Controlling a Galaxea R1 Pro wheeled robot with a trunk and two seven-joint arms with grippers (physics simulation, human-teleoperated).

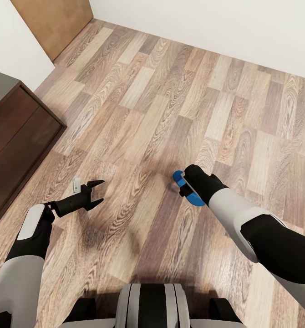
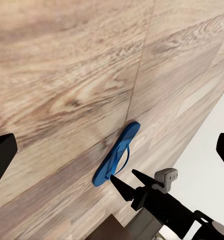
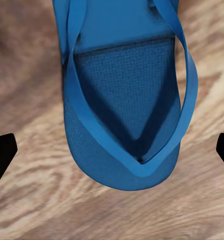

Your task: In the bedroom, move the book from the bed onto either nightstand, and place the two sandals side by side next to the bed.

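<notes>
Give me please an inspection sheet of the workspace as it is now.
Surface: wood-plank floor, bare.
Job's things: one blue sandal lying flat on the floor, straps up.
Clutter: nothing seen.
Grippers: left gripper open, holding nothing, above the floor; right gripper open, low over the sandal, not gripping it.
Cables: nothing seen.
Surroundings: dark brown cabinet on the robot's left; wooden door; white wall.

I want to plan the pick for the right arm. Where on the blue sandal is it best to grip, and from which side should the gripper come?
Probably from above. The sandal lies flat on the wood floor, sole down, so its edges sit too low to pinch. The raised V-shaped strap stands clear of the sole, offering a hold. The right gripper is open just over it.
</notes>
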